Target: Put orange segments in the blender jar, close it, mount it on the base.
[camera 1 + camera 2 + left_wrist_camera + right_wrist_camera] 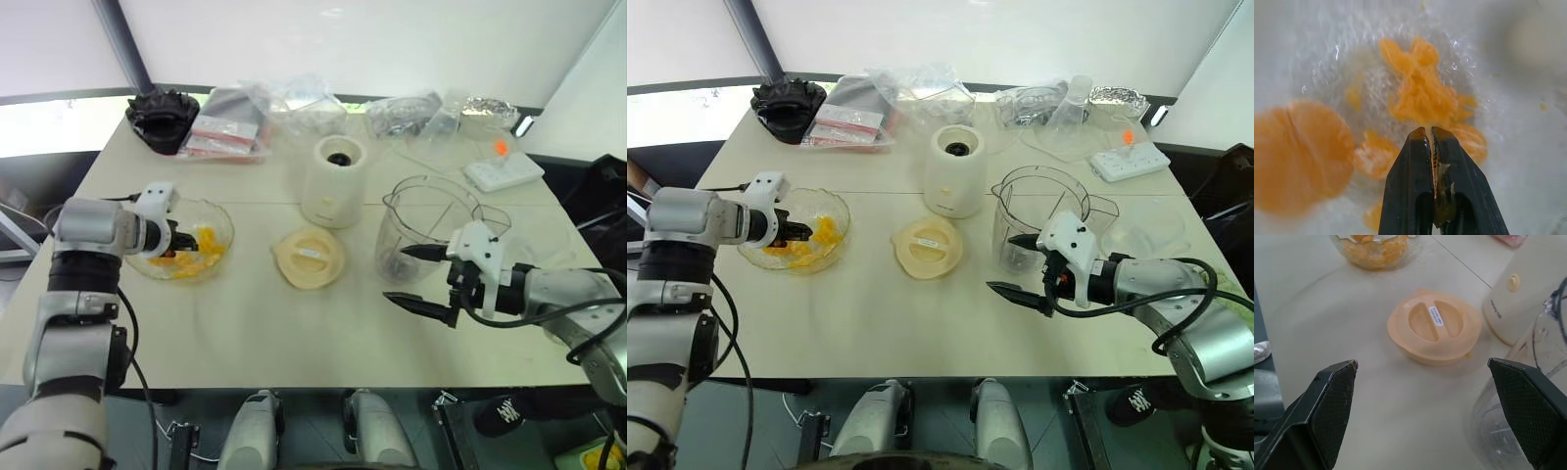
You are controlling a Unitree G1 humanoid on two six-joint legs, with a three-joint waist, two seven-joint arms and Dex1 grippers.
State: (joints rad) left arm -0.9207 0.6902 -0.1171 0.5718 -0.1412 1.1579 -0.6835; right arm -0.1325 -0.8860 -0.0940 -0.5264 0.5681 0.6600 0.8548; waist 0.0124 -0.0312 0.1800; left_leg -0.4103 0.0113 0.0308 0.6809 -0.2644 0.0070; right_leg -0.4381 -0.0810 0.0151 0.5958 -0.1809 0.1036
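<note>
While the left gripper (1431,132) hangs over the dish (223,223) of orange segments (201,245), its 2 fingers are pressed together w/ nothing between them. Right gripper (416,276) gapes wide beside the blender jar (423,220); lid (309,257) and base (336,181) sit nearby.

Orange, cream and clear on a pale beige table (245,323)

Yellow-orange segments (191,257) in a clear crinkled dish (223,223) by the black left gripper (1431,131); cream lid (1434,326), cream-white base (334,182) and clear jar (423,217) near the black right gripper (416,277).
</note>
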